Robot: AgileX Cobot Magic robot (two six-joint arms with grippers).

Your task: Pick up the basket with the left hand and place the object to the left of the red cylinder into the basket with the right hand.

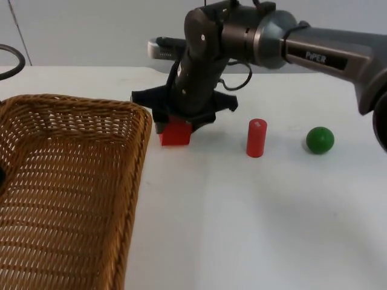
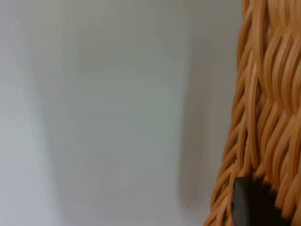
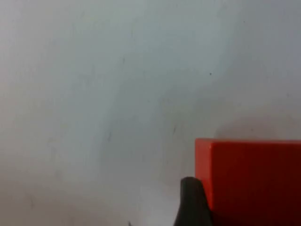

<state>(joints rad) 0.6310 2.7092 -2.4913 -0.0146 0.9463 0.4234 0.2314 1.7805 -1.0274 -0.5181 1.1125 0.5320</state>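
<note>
Right now the right gripper (image 1: 176,128) sits low over the red square block (image 1: 175,133) on the white bench (image 1: 254,217), left of the red cylinder (image 1: 256,138); whether its jaws are clenched I cannot tell. A shallow or off-centre grip could let the block slip before it reaches the woven wicker basket (image 1: 72,181), on whose rim the left gripper (image 2: 254,202) sits, grip unclear.

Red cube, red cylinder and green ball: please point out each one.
red cube (image 1: 176,133), top view, front face.
red cylinder (image 1: 256,139), top view, middle of its side.
green ball (image 1: 319,139), top view, its centre.

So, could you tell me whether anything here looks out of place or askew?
Nothing stands out. The red block sits flat under the right gripper, the red cylinder stands upright, the green ball rests beside it, and the basket, at the left gripper, looks intact.
</note>
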